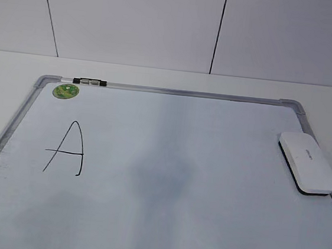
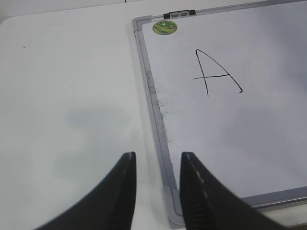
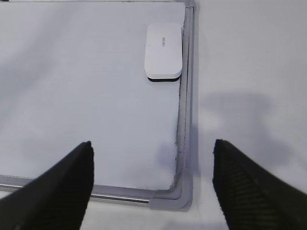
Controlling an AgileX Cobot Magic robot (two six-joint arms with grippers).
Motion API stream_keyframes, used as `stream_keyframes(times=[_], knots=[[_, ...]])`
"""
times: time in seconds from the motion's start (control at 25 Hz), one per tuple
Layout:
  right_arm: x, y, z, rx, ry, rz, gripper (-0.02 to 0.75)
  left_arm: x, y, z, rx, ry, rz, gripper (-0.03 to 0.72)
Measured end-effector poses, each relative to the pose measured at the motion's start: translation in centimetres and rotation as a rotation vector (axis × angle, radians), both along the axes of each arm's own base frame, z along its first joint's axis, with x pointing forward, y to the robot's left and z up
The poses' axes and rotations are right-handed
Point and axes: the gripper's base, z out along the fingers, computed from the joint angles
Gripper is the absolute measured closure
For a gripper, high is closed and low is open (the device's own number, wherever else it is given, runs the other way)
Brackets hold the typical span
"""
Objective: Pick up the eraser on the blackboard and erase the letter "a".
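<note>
Right pincer wide apart, empty, short of white rounded plastic eraser; descend square over its sides. Left pincer narrowly apart, idle.

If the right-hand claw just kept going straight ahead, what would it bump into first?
Probably the eraser, lying ahead near the blackboard's right edge. The open right gripper has bare board before it; depth is uncertain.

lab bench (white table, panel wall)
</note>
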Motion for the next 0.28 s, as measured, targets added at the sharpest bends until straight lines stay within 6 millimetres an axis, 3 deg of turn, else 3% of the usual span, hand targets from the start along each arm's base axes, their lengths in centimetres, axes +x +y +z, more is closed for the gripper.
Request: stream_keyframes(times=[0.28], knots=[[0.0, 0.0, 0.0, 0.0, 0.0, 0.0, 0.146, 0.0, 0.0, 0.0, 0.0, 0.0, 0.0, 0.453]])
